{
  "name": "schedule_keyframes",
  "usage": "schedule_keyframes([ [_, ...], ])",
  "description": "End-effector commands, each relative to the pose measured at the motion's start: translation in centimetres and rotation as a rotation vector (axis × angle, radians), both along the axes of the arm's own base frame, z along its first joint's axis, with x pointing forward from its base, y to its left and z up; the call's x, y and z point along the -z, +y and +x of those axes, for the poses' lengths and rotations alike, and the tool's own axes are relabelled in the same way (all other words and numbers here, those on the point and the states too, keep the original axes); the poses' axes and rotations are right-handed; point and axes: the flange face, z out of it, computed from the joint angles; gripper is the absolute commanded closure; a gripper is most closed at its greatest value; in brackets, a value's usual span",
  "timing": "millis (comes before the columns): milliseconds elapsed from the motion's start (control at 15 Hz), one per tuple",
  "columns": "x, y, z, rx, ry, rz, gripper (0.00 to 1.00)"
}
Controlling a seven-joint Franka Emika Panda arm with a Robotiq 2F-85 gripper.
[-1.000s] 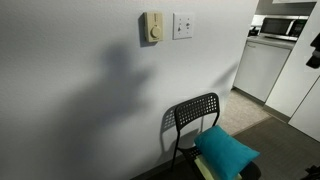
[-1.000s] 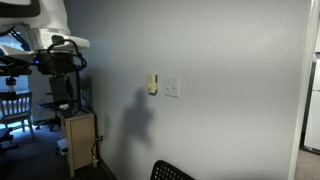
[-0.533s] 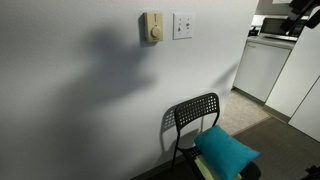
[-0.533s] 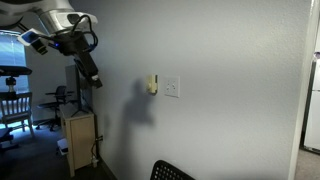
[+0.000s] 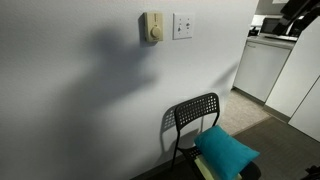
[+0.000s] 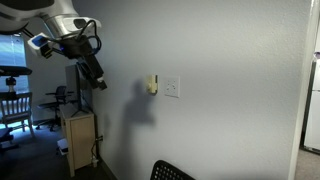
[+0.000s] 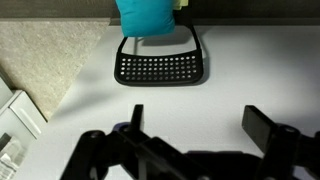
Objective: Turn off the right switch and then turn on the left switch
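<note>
Right switch [image 5: 186, 25] occupies the right half of a small square white wall plate [image 5: 182, 25] mounted high on the grey wall [image 5: 80, 110]; the left switch [image 5: 178, 25] occupies the other half. Rocker positions are too small to read. A beige box with a round dial [image 5: 152, 27] sits just beside the plate. In an exterior view the gripper [image 6: 100, 82] hangs from the arm in free air, well apart from the plate [image 6: 172, 88], on the dial-box side and at about the same height. In the wrist view the gripper [image 7: 195, 112] has its fingers [image 7: 136, 116] spread apart with nothing between them. A black perforated chair [image 5: 195, 115] stands against the wall below the plate, carrying a teal cushion [image 5: 226, 150].
</note>
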Motion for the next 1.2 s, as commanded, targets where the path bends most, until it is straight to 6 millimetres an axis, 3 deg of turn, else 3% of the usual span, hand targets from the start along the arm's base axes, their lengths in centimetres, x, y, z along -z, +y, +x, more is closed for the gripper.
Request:
schedule_keyframes([
  [0, 2.3, -1.0, 3.8, -0.143, 0.013, -0.069, 0.0],
  [200, 4.1, -1.7, 7.0, -0.259, 0.103, -0.158, 0.0],
  [467, 5.1, -1.6, 12.0, -0.36, 0.151, -0.295, 0.0],
  [533, 5.1, -1.8, 9.2, -0.316, 0.128, -0.254, 0.0],
  [733, 5.5, -1.5, 11.6, -0.337, 0.139, -0.274, 0.0],
  [867, 5.4, -1.4, 11.8, -0.34, 0.138, -0.274, 0.0],
  [1133, 4.5, -0.1, 13.3, -0.515, 0.049, -0.419, 0.0],
])
